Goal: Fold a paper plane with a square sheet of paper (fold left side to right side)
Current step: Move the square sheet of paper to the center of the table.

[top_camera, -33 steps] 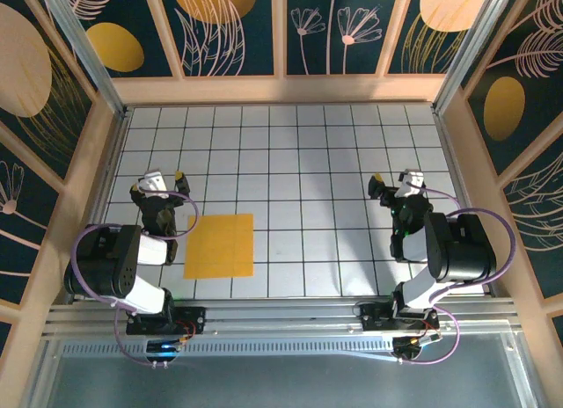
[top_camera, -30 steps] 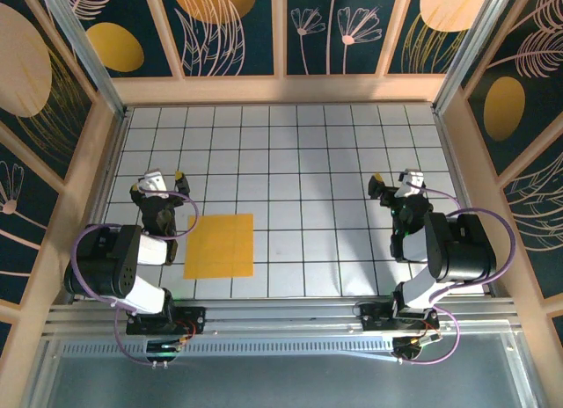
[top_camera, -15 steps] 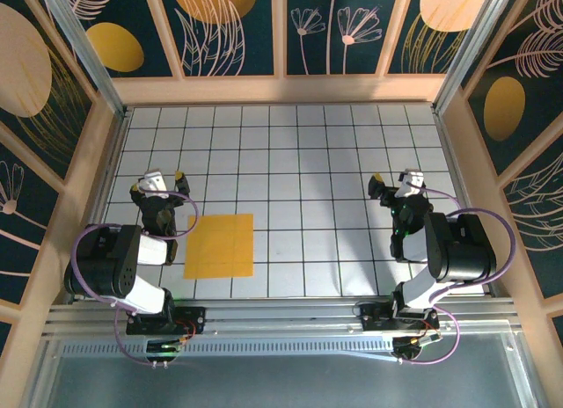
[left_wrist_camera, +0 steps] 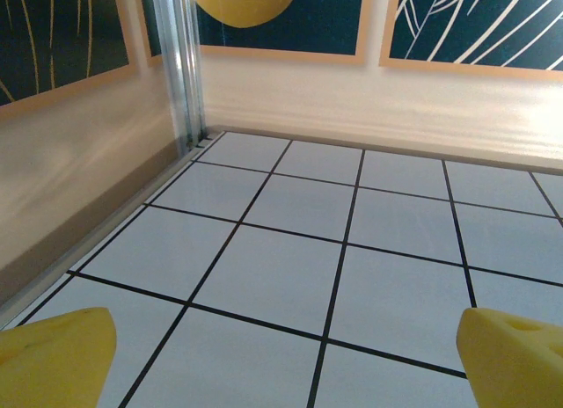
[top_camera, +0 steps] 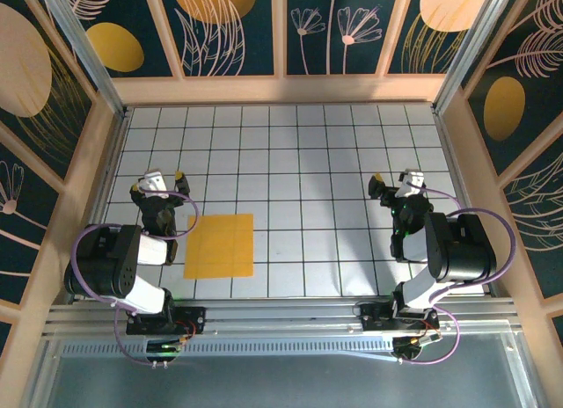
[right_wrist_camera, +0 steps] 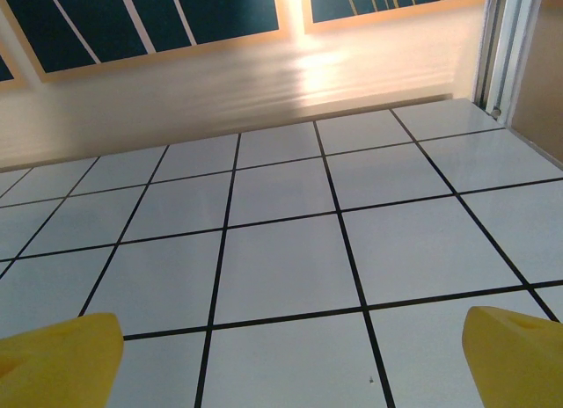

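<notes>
In the top view, the square sheet of paper (top_camera: 220, 246) is seen lying flat and unfolded on the tiled table (top_camera: 299, 153), near the left gripper (top_camera: 158, 183) and well apart from the right gripper (top_camera: 395, 181), with bare tiles left on every side. In the left wrist view the left fingertips (left_wrist_camera: 54, 355) are shown spread wide and empty beside the side wall (left_wrist_camera: 79, 162), and in the right wrist view the right fingertips (right_wrist_camera: 53, 355) are likewise parted over bare tiles. Nothing is found moved since the earlier frame.

Flat orange-yellow paper square (top_camera: 220, 246) on white-tiled table (top_camera: 334, 153)
</notes>
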`<state>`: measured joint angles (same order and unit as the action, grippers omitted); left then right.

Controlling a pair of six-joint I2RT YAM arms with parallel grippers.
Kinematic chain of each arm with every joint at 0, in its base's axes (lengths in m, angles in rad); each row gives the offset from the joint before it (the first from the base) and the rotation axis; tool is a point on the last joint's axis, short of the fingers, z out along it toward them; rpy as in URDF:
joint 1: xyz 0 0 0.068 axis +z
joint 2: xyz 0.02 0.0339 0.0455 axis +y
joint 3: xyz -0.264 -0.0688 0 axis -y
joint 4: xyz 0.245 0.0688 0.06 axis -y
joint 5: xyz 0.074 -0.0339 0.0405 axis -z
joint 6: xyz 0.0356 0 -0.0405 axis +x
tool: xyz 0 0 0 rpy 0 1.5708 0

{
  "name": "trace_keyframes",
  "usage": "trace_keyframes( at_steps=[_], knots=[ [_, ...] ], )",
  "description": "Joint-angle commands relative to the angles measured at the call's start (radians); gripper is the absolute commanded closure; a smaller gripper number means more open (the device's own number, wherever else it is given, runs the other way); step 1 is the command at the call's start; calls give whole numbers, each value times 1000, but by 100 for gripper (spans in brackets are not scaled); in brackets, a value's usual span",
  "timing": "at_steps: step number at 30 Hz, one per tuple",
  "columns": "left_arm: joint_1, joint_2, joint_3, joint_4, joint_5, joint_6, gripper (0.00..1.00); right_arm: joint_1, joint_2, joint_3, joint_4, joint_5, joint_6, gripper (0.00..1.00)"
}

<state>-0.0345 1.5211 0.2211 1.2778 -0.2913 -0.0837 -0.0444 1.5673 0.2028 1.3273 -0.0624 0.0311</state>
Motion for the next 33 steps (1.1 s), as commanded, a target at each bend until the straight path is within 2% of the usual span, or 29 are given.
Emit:
trace_keyframes(
  at_steps=[1,7,9,11,15,17,19,26,30,33],
  knots=[
    [5,-4,4,14,17,-21,1,-6,2,15,12,-13,-13,1],
    [5,-8,1,21,18,-20,1,-6,2,14,13,-13,-13,1],
    [7,-45,17,-37,23,-17,1,-6,-4,9,22,-13,-13,1],
    [5,-115,54,-165,18,-19,1,-5,-39,4,6,0,-8,1],
    [6,-264,123,-374,28,-12,1,-3,-190,27,-166,16,-5,1],
    [5,-346,167,-514,6,-65,1,-5,-273,46,-270,25,24,1],
    [5,-414,237,-703,2,-173,1,-6,-361,75,-398,17,87,1],
    [5,-506,406,-1153,261,-401,1,-5,-563,196,-841,-125,338,1],
    [5,-510,463,-1375,421,-444,1,-3,-613,214,-955,-245,467,1],
    [4,-510,460,-1478,552,-479,1,-2,-616,227,-999,-347,549,1]
  ],
)
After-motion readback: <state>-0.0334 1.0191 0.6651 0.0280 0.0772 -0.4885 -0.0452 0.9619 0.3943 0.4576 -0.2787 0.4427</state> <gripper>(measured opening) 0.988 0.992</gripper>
